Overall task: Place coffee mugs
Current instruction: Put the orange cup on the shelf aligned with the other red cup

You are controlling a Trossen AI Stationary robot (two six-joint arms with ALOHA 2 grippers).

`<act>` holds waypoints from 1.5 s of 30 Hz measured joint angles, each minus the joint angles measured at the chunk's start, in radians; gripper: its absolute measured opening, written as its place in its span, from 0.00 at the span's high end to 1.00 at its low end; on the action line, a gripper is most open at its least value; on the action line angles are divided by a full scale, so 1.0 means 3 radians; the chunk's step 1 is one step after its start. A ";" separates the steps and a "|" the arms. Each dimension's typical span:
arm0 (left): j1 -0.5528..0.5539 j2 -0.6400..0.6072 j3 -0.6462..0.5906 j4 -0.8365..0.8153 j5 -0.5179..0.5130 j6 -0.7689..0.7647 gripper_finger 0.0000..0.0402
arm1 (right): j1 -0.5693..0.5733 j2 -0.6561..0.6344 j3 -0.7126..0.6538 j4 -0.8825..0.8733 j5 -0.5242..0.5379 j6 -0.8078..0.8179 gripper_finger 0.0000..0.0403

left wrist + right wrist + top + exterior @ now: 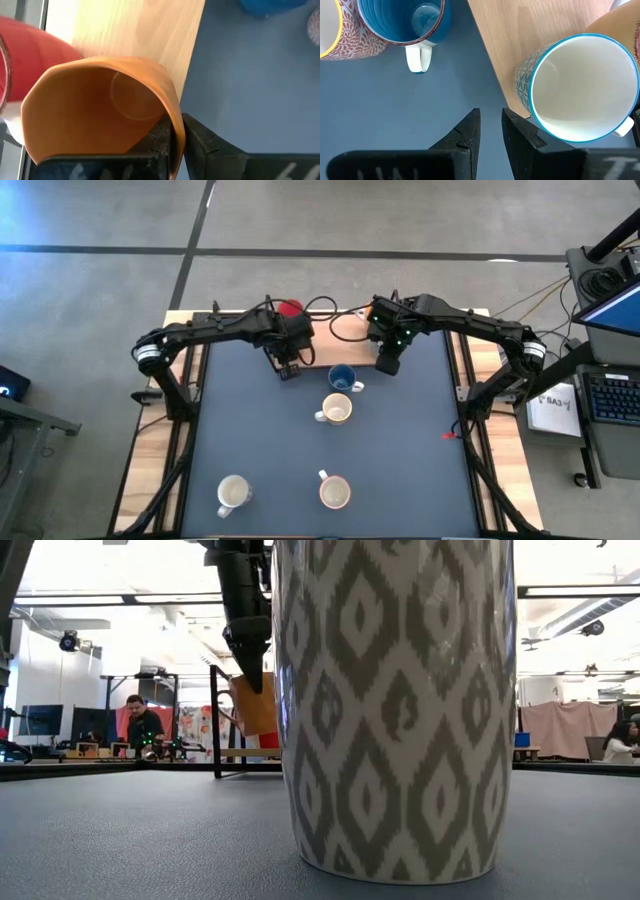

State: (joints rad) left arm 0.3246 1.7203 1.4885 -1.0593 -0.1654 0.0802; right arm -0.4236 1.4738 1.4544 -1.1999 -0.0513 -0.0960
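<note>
The patterned mug [395, 705] fills the low view; behind it, the left gripper [177, 137] pinches an orange mug [100, 112] by its wall above the table's far edge, probably setting it on the wooden board beside the red mug, while the right gripper [490, 130] hovers slightly parted, empty.

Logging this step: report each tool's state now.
Left tool: shut on the rim of the orange mug.
Right tool: open, holding nothing, beside the teal-rimmed mug.

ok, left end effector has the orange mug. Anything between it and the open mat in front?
Nothing visible. The left end effector is clamped on the orange mug rim at the mat's far edge. The blue mug sits to its right, the bare mat ahead holds nothing in the path.
</note>
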 joint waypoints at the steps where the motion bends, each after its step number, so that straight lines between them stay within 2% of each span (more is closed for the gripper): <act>1: 0.0006 0.0006 -0.0009 -0.0032 -0.0001 -0.0012 0.97 | 0.0000 0.0000 0.0000 0.0000 0.0000 0.0006 0.83; 13: 0.0014 0.0242 -0.0002 -0.0069 -0.0011 -0.0012 0.96 | 0.0000 0.0000 0.0000 0.0000 0.0000 0.0024 0.83; 45: 0.0017 0.0264 0.0096 -0.0169 -0.0026 -0.0028 0.97 | 0.0000 0.0000 0.0000 -0.0028 0.0000 0.0026 0.83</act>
State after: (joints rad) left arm 0.3298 1.7996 1.5173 -1.1099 -0.1733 0.0718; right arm -0.4236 1.4737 1.4544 -1.2082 -0.0513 -0.0883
